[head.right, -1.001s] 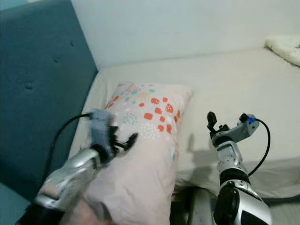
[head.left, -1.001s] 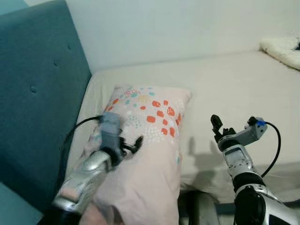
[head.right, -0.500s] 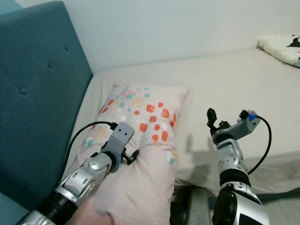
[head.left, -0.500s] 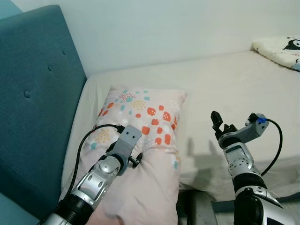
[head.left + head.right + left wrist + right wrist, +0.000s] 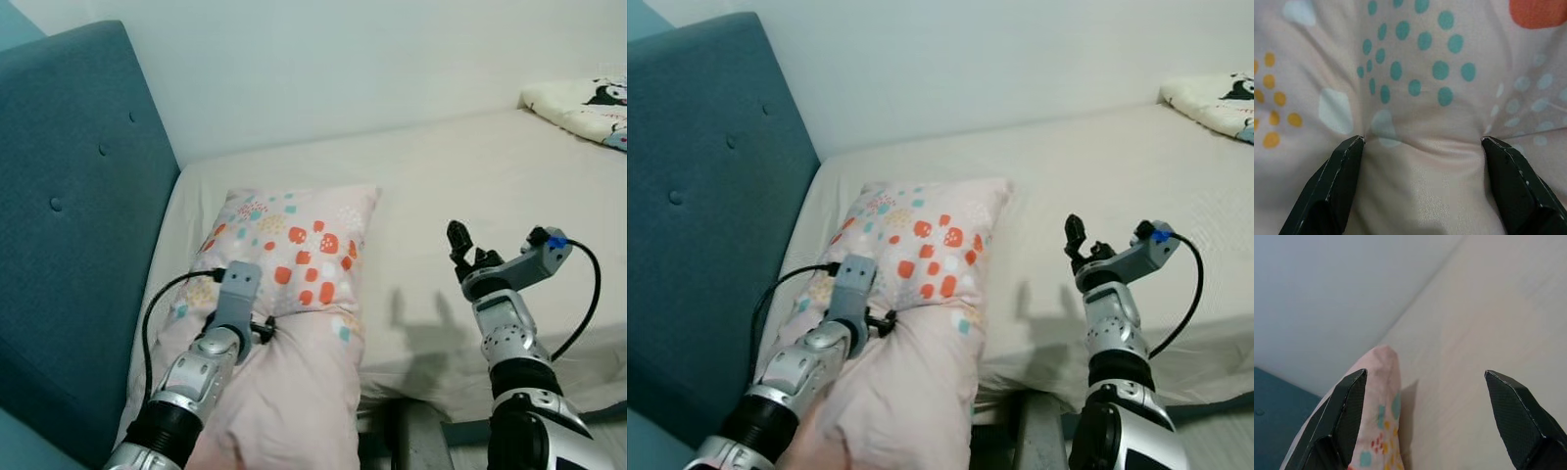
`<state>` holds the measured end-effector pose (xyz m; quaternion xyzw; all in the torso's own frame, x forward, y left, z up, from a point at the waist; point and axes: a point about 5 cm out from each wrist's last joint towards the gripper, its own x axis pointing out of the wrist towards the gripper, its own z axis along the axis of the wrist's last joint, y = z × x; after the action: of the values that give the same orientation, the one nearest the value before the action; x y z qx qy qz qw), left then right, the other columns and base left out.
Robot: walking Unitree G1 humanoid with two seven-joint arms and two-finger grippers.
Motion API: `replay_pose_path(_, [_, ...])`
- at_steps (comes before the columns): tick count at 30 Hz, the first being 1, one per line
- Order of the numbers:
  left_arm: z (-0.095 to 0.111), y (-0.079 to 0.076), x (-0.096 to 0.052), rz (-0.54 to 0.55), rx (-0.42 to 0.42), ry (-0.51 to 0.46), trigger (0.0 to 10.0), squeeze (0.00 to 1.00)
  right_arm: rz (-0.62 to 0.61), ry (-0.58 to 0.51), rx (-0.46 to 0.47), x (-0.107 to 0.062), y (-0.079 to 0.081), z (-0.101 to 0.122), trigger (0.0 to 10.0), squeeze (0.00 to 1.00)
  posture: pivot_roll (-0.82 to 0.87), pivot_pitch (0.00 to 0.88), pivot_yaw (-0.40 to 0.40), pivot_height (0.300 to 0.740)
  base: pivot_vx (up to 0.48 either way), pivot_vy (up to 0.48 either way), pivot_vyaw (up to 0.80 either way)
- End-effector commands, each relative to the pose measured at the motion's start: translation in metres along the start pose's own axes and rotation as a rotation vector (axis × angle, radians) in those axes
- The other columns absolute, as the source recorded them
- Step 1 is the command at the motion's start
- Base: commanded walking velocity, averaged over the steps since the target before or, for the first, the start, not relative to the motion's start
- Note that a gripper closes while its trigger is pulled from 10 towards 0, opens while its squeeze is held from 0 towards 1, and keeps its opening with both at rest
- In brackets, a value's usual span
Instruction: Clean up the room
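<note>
Pink spotted pillow [image 5: 284, 284] lies on bed [image 5: 470, 186] beside teal headboard [image 5: 69, 225]. Left claw [image 5: 1422, 147] pressed into pillow, fingers spread, fabric seemingly bunched between them. Right claw [image 5: 1425, 416] hovers above bed, fingers apart, empty.

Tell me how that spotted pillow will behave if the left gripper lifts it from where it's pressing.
The pillow looks soft: the fabric dimples and creases where the open left gripper presses in, so it will probably sag and fold around a pinch. It is likely light for its bulk. The smooth cover may slip between the fingers unless they gather a good fold.
</note>
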<state>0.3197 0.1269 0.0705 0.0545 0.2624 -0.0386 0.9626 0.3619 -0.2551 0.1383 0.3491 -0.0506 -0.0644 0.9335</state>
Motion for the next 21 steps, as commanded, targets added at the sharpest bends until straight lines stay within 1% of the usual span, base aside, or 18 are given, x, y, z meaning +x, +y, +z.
replay_pose_path(1, [-0.045, 0.013, 0.000, 0.051, -0.013, 0.207, 10.0, 0.00, 0.002, 0.019, 0.018, -0.001, 0.003, -0.006, 10.0, 0.00, 0.05, 0.000, 0.064, 0.497, 0.000, 0.000, 0.00])
replay_pose_path(3, [-0.045, 0.013, 0.000, 0.051, -0.013, 0.207, 10.0, 0.00, 0.002, 0.019, 0.018, -0.001, 0.003, -0.006, 10.0, 0.00, 0.05, 0.000, 0.064, 0.497, 0.000, 0.000, 0.00])
replay_pose_path(4, [-0.059, 0.007, 0.001, 0.006, -0.051, 0.263, 0.0, 0.00, 0.012, 0.014, 0.020, 0.000, 0.007, -0.006, 10.0, 0.00, 0.05, 0.000, 0.065, 0.497, 0.000, 0.000, 0.00])
replay_pose_path(5, [-0.064, 0.005, 0.002, -0.005, -0.059, 0.284, 0.0, 0.00, 0.017, 0.009, 0.021, 0.000, 0.009, -0.004, 10.0, 0.00, 0.04, 0.000, 0.067, 0.497, 0.000, 0.000, 0.00])
replay_pose_path(7, [-0.064, 0.005, 0.002, -0.005, -0.059, 0.284, 0.0, 0.00, 0.017, 0.009, 0.021, 0.000, 0.009, -0.004, 10.0, 0.00, 0.04, 0.000, 0.067, 0.497, 0.000, 0.000, 0.00])
replay_pose_path(8, [-0.069, 0.002, 0.002, -0.019, -0.077, 0.309, 0.0, 0.00, 0.022, 0.002, 0.021, 0.001, 0.011, -0.002, 10.0, 0.00, 0.03, 0.000, 0.069, 0.497, 0.000, 0.000, 0.00])
replay_pose_path(10, [-0.076, 0.001, 0.002, -0.041, -0.084, 0.339, 0.0, 0.00, 0.030, -0.014, 0.020, 0.001, 0.014, 0.003, 10.0, 0.00, 0.03, 0.000, 0.068, 0.497, 0.000, 0.000, 0.00])
replay_pose_path(14, [-0.082, 0.001, 0.002, -0.054, -0.082, 0.361, 0.0, 0.00, 0.038, -0.036, 0.018, 0.002, 0.016, 0.011, 10.0, 0.00, 0.03, 0.000, 0.068, 0.497, 0.000, 0.000, 0.00])
replay_pose_path(21, [-0.087, 0.005, 0.002, -0.053, -0.074, 0.374, 0.0, 0.00, 0.045, -0.052, 0.018, 0.002, 0.019, 0.017, 10.0, 0.00, 0.02, 0.000, 0.062, 0.497, 0.000, 0.000, 0.00])
